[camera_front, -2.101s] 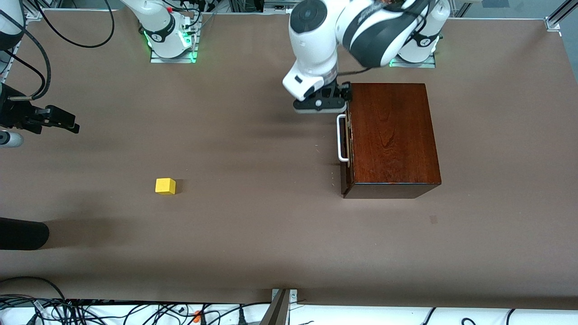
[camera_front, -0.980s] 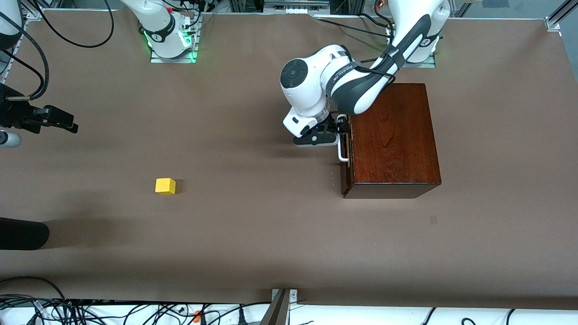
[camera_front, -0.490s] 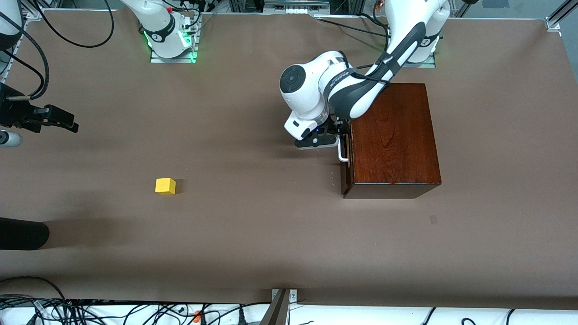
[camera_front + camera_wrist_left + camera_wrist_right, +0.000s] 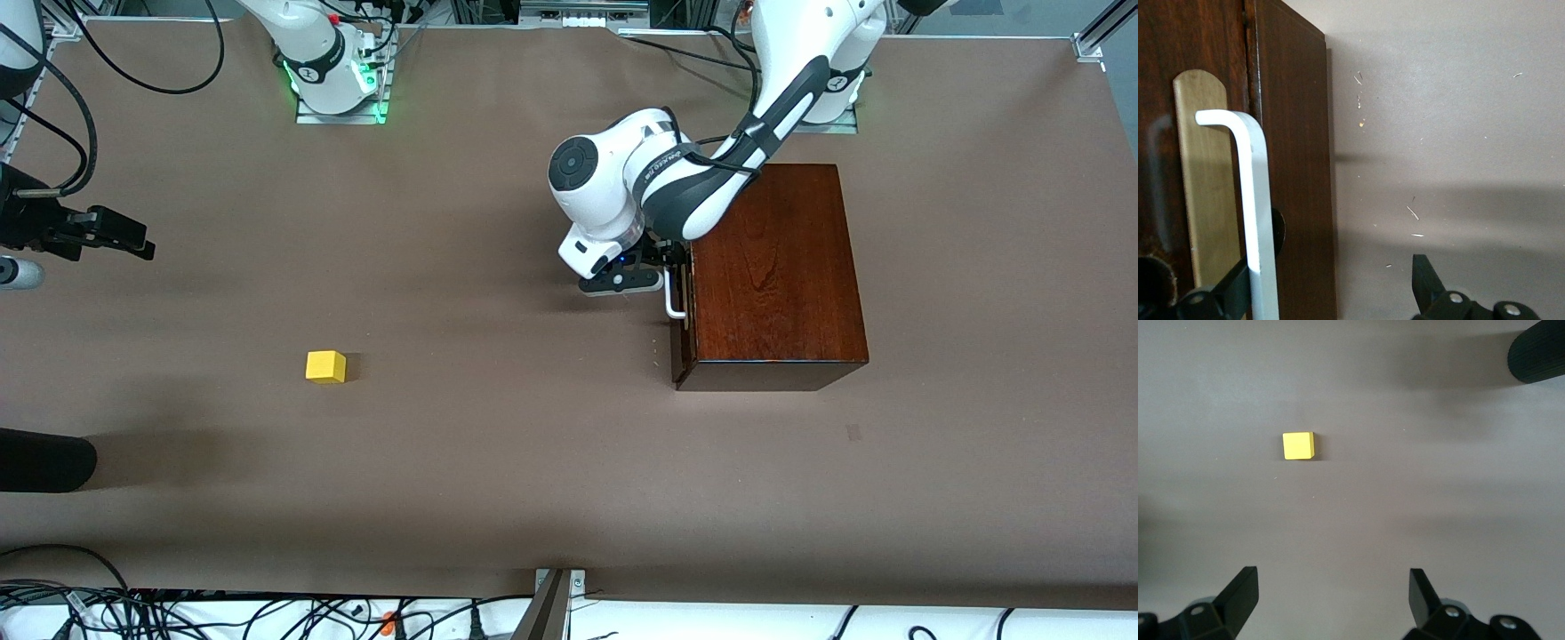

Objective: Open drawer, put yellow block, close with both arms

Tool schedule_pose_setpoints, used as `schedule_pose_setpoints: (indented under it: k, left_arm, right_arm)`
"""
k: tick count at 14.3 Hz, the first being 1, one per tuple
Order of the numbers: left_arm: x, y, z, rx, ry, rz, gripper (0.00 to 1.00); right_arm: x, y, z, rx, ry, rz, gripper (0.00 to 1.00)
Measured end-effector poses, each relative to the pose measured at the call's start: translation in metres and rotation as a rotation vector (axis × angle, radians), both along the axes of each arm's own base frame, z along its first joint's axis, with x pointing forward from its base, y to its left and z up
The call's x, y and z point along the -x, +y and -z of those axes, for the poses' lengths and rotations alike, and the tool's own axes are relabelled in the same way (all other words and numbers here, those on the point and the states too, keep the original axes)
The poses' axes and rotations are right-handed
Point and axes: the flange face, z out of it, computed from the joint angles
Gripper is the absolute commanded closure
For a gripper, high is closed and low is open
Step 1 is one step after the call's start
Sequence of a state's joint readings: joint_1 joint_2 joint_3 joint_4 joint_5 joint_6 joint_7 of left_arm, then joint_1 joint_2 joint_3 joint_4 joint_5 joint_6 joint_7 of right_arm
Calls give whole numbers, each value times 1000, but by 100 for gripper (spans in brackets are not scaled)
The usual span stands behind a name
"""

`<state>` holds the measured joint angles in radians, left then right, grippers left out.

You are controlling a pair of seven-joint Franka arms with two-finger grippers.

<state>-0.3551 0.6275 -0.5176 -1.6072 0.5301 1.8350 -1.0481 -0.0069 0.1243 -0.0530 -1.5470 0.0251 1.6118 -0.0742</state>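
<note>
The dark-brown wooden box (image 4: 773, 267) stands toward the left arm's end of the table. Its drawer (image 4: 682, 342) is pushed in, and the white bar handle (image 4: 673, 302) faces the middle of the table. My left gripper (image 4: 669, 269) is low at the handle and open. In the left wrist view the handle (image 4: 1258, 207) runs just inside one of the fingers (image 4: 1231, 293), while the other stands wide over the table; the left gripper (image 4: 1328, 287) grips nothing. The yellow block (image 4: 325, 366) lies alone on the table. My right gripper (image 4: 120, 236) hangs open and waits, with the yellow block (image 4: 1299, 445) ahead of the gripper (image 4: 1331, 593).
A black cylinder (image 4: 44, 460) juts in at the right arm's end of the table, nearer to the front camera than the block; it also shows as a black cylinder (image 4: 1538, 350) in the right wrist view. Brown table (image 4: 498, 427) spreads between the block and the box.
The left arm has come down and slid its gripper along the drawer front onto the handle, with only a small shift lately. The right arm, the block and the drawer have not moved.
</note>
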Motion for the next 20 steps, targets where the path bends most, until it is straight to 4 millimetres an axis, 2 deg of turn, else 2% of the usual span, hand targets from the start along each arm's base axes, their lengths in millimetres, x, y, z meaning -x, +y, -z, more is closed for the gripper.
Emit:
schedule_pose_setpoints:
  k: [20]
  left_arm:
    - [8, -46, 4, 9, -32, 14, 0]
  right_arm:
    - [0, 0, 0, 0, 2, 0, 0]
